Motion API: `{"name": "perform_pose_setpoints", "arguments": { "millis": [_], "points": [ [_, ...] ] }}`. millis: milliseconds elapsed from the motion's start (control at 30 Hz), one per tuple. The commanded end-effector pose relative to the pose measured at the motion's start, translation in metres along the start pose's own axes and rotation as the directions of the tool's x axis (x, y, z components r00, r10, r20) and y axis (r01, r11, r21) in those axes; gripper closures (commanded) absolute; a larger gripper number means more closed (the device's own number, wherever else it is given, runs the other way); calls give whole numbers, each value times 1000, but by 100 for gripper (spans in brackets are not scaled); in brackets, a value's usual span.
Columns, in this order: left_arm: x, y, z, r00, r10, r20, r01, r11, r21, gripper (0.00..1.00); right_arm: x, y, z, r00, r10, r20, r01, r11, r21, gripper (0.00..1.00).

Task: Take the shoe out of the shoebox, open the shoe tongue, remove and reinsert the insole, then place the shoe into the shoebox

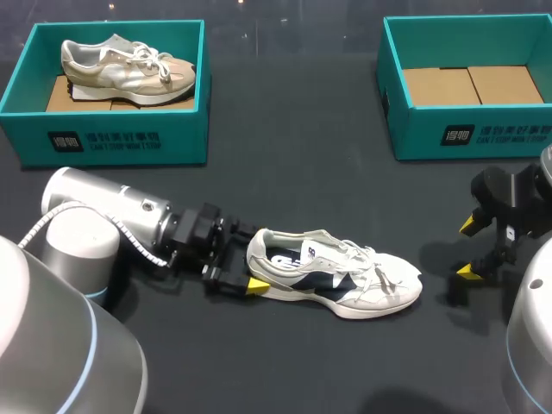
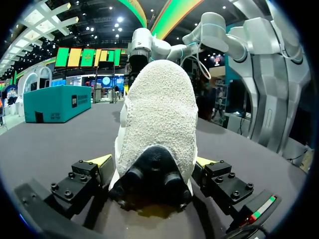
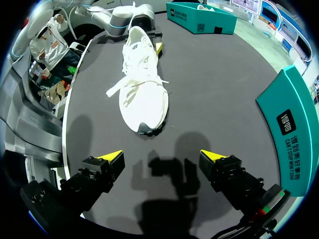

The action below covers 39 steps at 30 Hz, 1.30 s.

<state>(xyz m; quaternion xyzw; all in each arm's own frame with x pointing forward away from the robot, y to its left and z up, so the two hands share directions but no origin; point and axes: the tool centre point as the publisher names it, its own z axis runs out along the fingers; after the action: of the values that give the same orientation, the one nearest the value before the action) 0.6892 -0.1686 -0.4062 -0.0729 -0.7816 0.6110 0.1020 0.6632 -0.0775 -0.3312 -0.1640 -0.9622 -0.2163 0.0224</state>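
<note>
Though its heel hid one fingertip from the head view, the shoe [image 1: 332, 278] lay on the table [image 1: 285, 181], the left gripper [image 2: 153, 162] clamping that heel in its wrist view; the right gripper [image 3: 160, 157] hung wide open, empty.

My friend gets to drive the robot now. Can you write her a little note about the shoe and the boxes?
Left gripper: shut on the heel of the white shoe, which lies on its side on the table.
Right gripper: open, empty, above the table past the toe.
Right box: empty. Left box: holds a beige shoe.
Done: shoe is out.
Left: tongue and insole steps look not started (laces tied), then box the shoe.
</note>
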Motion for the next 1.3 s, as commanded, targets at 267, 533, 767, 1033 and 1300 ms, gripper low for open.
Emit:
{"name": "perform_pose_setpoints", "arguments": {
  "millis": [267,533,767,1033,1300],
  "points": [
    [-2,1,17,1000,-12,-10,13,1000,7,0,1,0,1,1000,1,3,-1,1000,2,0],
    [0,0,23,1000,-15,-15,15,1000,10,0,1,0,1,1000,1,3,-1,1000,2,0],
    [4,0,27,1000,-12,-16,12,1000,7,100,1,0,1,1000,1,3,-1,1000,2,0],
    [11,0,26,998,-31,54,29,999,36,100,1,0,1,1000,1,3,-1,1000,2,0],
    [9,0,26,990,-71,121,66,997,47,100,1,0,1,1000,1,3,-1,1000,2,0]
  ]
}}
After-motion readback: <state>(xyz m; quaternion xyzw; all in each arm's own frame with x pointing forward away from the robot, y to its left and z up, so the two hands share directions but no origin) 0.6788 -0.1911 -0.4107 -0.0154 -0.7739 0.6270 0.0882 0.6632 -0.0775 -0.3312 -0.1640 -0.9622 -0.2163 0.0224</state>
